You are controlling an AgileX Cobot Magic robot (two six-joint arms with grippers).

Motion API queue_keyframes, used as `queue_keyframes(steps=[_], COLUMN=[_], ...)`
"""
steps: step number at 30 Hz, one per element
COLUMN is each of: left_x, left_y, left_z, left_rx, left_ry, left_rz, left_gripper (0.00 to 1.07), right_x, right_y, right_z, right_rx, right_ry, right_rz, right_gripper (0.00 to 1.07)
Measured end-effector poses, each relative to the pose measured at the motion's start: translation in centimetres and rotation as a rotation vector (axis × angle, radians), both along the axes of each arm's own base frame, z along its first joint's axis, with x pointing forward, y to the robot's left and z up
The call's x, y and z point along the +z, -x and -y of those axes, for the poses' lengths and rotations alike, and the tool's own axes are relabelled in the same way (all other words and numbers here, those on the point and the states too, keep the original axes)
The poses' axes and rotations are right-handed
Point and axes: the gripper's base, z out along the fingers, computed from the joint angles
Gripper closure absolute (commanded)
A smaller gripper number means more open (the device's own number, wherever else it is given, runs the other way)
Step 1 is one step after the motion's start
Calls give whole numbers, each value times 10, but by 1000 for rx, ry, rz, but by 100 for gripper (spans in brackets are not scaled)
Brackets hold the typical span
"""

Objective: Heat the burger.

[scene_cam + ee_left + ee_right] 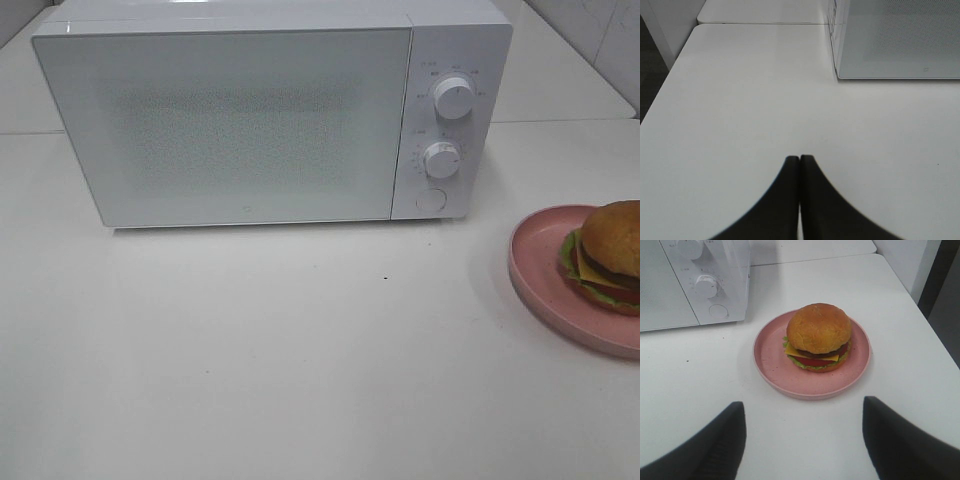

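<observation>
Burger: the small burger (818,336) has a round, golden-brown, slightly dimpled bun on top, a yellow cheese slice poking out as a corner, a red tomato layer, a dark patty and frilly green lettuce at the edges.
Burger position: it sits upright on the round pink speckled plate (775,360), off-centre toward the rim farther from the right wrist camera; it covers well under half of the plate.
Plate position: on the white matte table (300,380), at the right edge of the high view (535,265), where plate and burger (610,250) are partly cut off; near the microwave's control side but apart from it.
Microwave: the white box-shaped microwave oven (250,120) stands at the back of the table, door closed, with two round white knobs (455,98) stacked above a round button (431,199) on its right panel.
Right gripper: the black right gripper (805,432) is spread wide, released, with nothing between its fingers; it hangs over the table just short of the plate, touching neither plate nor burger.
Left gripper: the black left gripper (800,159) is clenched, fingertips pressed together with nothing between them, over bare table near the microwave's front left corner.
</observation>
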Motion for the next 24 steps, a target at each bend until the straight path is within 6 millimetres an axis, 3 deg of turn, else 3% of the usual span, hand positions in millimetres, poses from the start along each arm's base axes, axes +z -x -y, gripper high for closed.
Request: queue_keyframes(steps=[24], left_x=[0], left_y=[0], left_z=[0], left_rx=[0], left_ry=[0], left_rz=[0], left_gripper=[106], right_x=[0], right_y=[0], right_z=[0], right_rx=[58], right_ry=[0], right_rz=[0], right_gripper=[43])
